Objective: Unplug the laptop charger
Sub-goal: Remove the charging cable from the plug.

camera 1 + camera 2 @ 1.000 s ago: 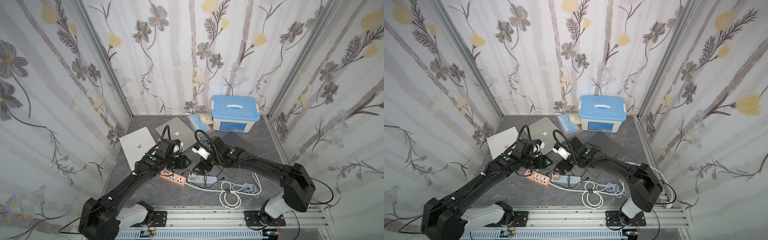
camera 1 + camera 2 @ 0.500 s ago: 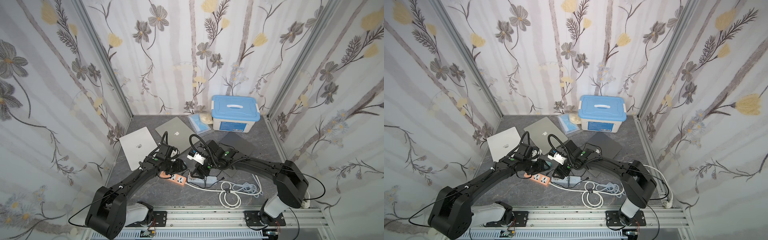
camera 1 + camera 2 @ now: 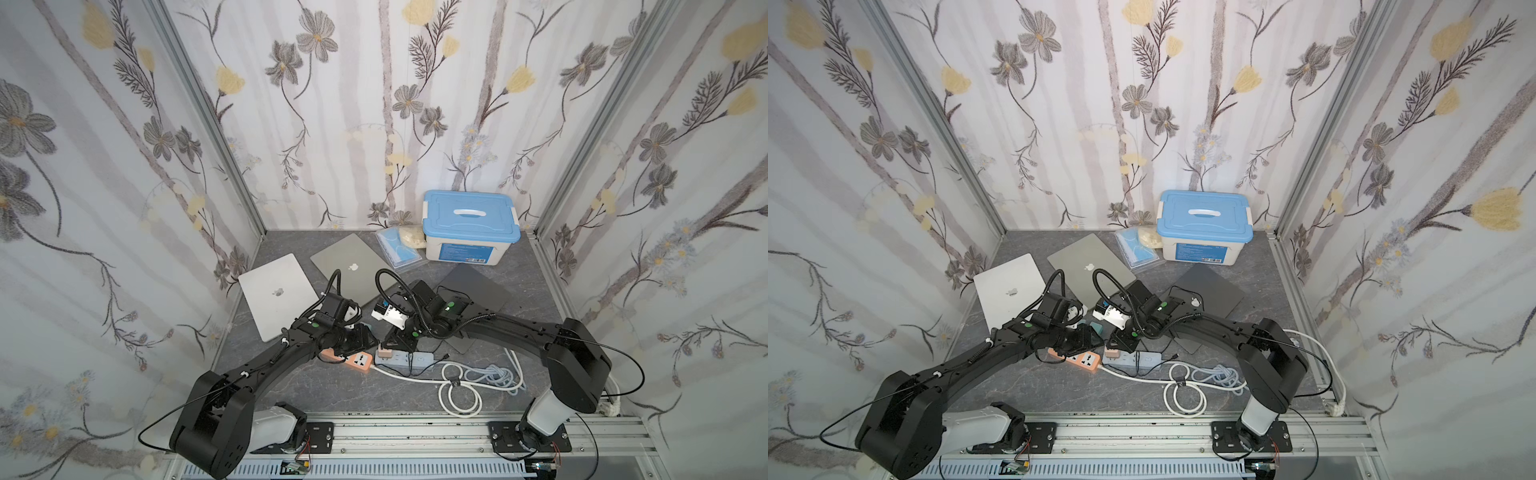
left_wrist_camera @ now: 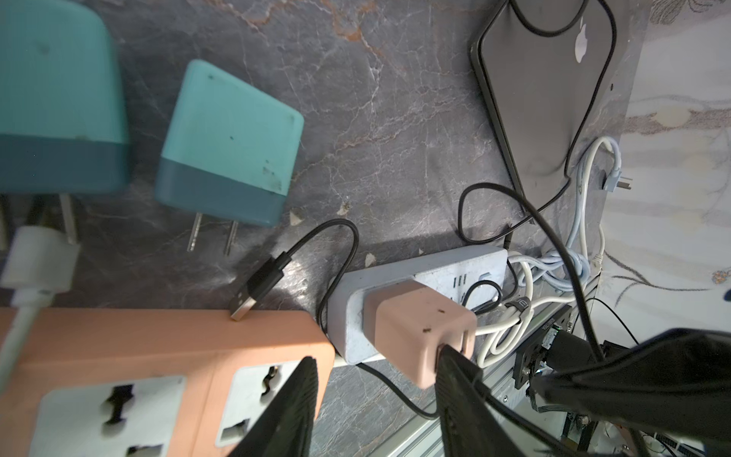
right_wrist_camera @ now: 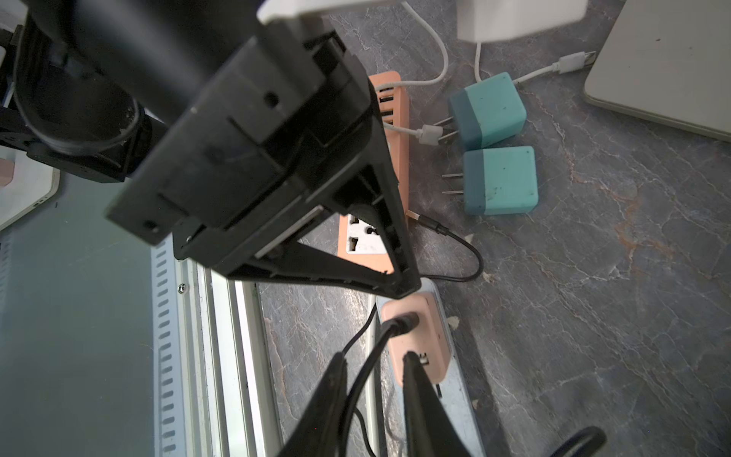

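The silver laptop (image 3: 276, 295) lies flat on the desk (image 3: 324, 390), beyond the left pincer (image 4: 375, 355); that pincer hangs low over the end of the orange strip (image 4: 158, 340), jaws half apart, grasping nothing; one finger (image 4: 292, 407) is above the strip's last socket, the other (image 4: 459, 395) has its tip at the pink charger (image 4: 415, 328); two teal chargers (image 5: 500, 180) lie unplugged on the far side of the orange strip from this pincer; a loose USB plug (image 4: 257, 292) rests against that strip's edge. The pink charger sits plugged into the end of the grey strip (image 4: 443, 265), between the two pincers' tips; a black lead (image 5: 379, 336) enters its face. The right pincer (image 5: 374, 355) stands over it, jaws narrowly parted with the lead running between them, clenched on nothing that shows; one fingertip (image 5: 411, 360) overlaps the charger, though contact cannot be told. Beyond this pincer lies the dark laptop (image 3: 473, 286); nearer the robot's base from it, a white cable (image 3: 461, 395) is coiled; farthest back stands a blue box (image 3: 469, 216).
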